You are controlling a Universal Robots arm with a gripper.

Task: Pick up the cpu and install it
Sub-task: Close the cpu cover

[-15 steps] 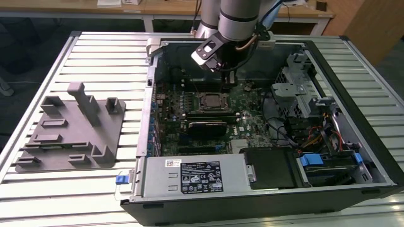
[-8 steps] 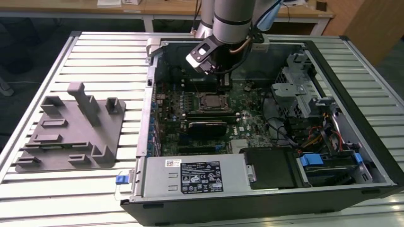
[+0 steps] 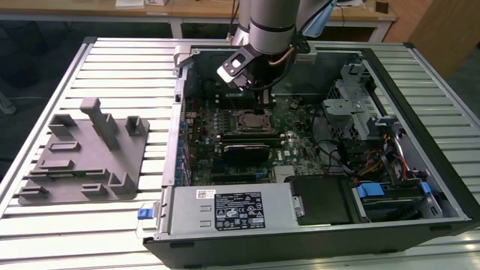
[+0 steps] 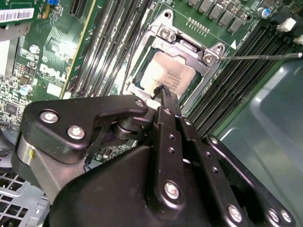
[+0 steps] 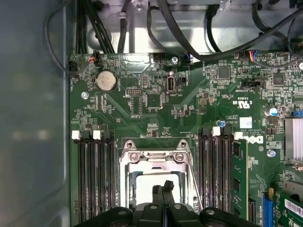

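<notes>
The cpu is lying flat inside the metal socket frame. The gripper hangs just over it, clenched with nothing in it.

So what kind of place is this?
Probably a robotics lab or workshop: an opened computer case lies on a slatted metal table, a grey fixture plate beside it, and wooden desks stand behind.
</notes>
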